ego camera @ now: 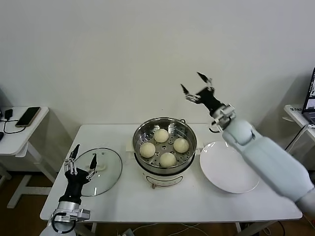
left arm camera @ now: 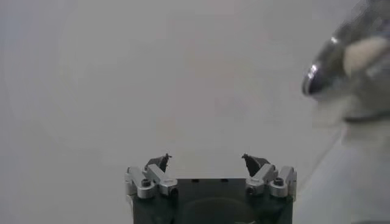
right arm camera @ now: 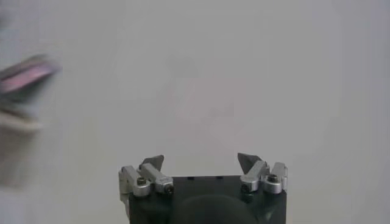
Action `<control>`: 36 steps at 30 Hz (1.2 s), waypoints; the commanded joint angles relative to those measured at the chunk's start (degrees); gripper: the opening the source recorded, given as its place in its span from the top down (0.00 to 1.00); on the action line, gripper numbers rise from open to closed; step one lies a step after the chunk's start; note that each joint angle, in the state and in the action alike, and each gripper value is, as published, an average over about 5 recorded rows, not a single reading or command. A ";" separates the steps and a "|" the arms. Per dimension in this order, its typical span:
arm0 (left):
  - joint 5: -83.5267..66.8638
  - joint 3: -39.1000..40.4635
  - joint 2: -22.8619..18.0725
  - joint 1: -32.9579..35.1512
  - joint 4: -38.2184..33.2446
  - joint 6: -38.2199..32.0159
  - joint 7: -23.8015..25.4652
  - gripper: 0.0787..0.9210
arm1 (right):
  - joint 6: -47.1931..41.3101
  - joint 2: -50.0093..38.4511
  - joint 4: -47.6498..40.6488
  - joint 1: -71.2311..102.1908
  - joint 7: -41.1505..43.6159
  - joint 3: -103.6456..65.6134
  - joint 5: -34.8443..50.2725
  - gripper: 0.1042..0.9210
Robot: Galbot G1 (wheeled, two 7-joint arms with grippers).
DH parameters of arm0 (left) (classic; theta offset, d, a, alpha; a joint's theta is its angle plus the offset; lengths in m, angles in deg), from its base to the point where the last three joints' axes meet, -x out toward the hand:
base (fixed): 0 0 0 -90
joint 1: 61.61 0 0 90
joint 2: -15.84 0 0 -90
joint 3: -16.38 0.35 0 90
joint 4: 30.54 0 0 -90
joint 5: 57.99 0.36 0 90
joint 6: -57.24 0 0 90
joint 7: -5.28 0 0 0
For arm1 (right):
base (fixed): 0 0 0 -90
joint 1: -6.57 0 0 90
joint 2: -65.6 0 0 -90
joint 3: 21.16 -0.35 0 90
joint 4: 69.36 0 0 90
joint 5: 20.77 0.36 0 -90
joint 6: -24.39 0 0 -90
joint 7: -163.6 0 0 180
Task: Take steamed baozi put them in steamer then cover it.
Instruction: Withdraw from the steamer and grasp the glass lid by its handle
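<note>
The steamer (ego camera: 164,129), a shiny steel pot on a white base, stands mid-table. Several cream-white baozi (ego camera: 161,135) lie on its perforated tray. The round glass lid (ego camera: 101,172) with a white handle lies flat on the table to the steamer's left. My left gripper (ego camera: 82,158) is open and empty, pointing up just over the lid's near-left edge. My right gripper (ego camera: 194,82) is open and empty, raised high above and behind the steamer's right side. The left wrist view shows the steamer's rim (left arm camera: 323,61) blurred; both wrist views face the wall.
A flat white plate (ego camera: 228,167) lies empty to the right of the steamer. A side table with a phone (ego camera: 28,116) stands at the far left. A laptop (ego camera: 311,96) sits at the far right edge.
</note>
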State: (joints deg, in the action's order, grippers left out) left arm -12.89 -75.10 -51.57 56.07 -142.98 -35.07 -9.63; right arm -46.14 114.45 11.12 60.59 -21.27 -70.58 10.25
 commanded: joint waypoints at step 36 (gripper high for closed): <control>22.85 6.26 0.53 -18.70 35.20 1.43 -5.34 0.12 | 4.21 12.14 4.50 43.50 -3.57 -37.94 -10.09 0.12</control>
State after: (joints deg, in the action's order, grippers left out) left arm 9.10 -69.64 -51.03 41.97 -113.60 -33.76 -13.63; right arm -42.09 126.05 15.41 102.19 -24.75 -107.12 0.66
